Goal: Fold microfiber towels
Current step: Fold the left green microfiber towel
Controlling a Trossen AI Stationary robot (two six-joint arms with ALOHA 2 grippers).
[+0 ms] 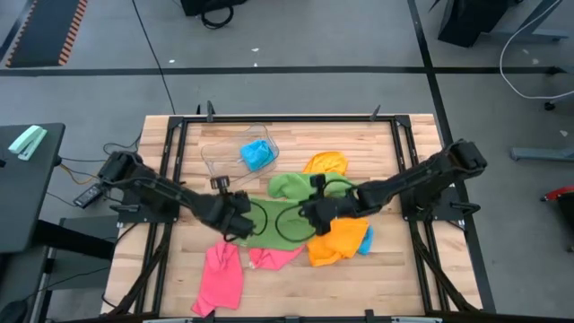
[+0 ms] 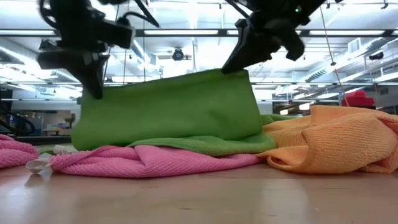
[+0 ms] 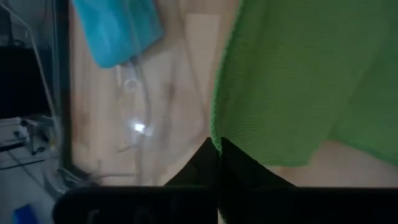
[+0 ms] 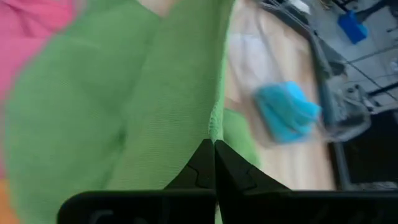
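A green towel [image 2: 168, 112] hangs spread between my two grippers over the middle of the table. Its lower part [image 2: 205, 144] lies on a pink towel [image 2: 149, 160]. My left gripper [image 1: 235, 221] is shut on its left upper corner, and my right gripper [image 1: 316, 213] is shut on its right upper corner. An orange towel [image 1: 339, 242] lies to the right, another orange one [image 1: 325, 163] farther back, and a second pink towel [image 1: 220, 276] near the front edge. A blue towel [image 1: 257, 154] sits in a clear tub. My left gripper pinches the green towel's left upper corner [image 3: 219, 138] between its two shut fingers, coming slanting down from the table's left. The towel hangs below the fingers, its top edge drawn fairly straight toward the other gripper. My right gripper pinches the green towel's right upper corner [image 4: 215, 132] between its two shut fingers, slanting down from the table's right. The cloth hangs below the fingers, a little higher on this side, with its lower part on the towels beneath.
The clear plastic tub [image 1: 224, 152] stands at the back left of the middle. A blue scrap [image 1: 366, 240] peeks out beside the orange towel. Black frame rails [image 1: 170, 152] run along the table's sides. Bare wood [image 1: 359, 287] shows at the near right.
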